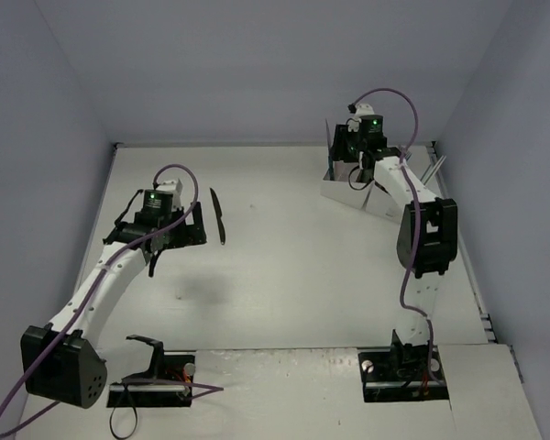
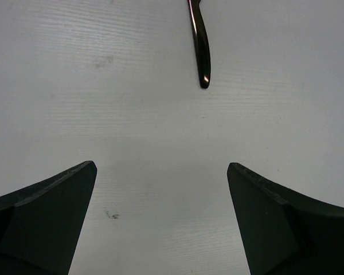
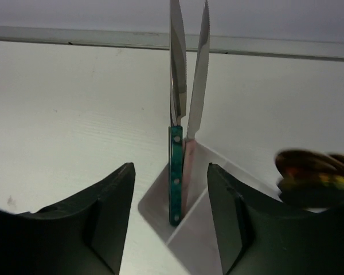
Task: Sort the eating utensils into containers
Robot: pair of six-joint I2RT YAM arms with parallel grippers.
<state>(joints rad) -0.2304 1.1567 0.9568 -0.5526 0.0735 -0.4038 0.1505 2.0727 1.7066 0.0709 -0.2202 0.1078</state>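
A black utensil (image 1: 218, 216) lies on the white table left of centre; its handle end (image 2: 202, 51) shows at the top of the left wrist view. My left gripper (image 1: 156, 261) is open and empty, just left of and nearer than it. The white containers (image 1: 359, 191) stand at the back right with utensils sticking up. My right gripper (image 1: 356, 174) is open above them. In the right wrist view two knives, one with a teal handle (image 3: 175, 172) and one with a silver blade (image 3: 198, 80), stand in a compartment (image 3: 160, 200) between my fingers. Iridescent spoon bowls (image 3: 315, 177) show at right.
Walls close the table at the back and sides. A thin stick (image 1: 434, 172) leans out of the containers toward the right wall. A small dark stain (image 2: 111, 215) marks the table between my left fingers.
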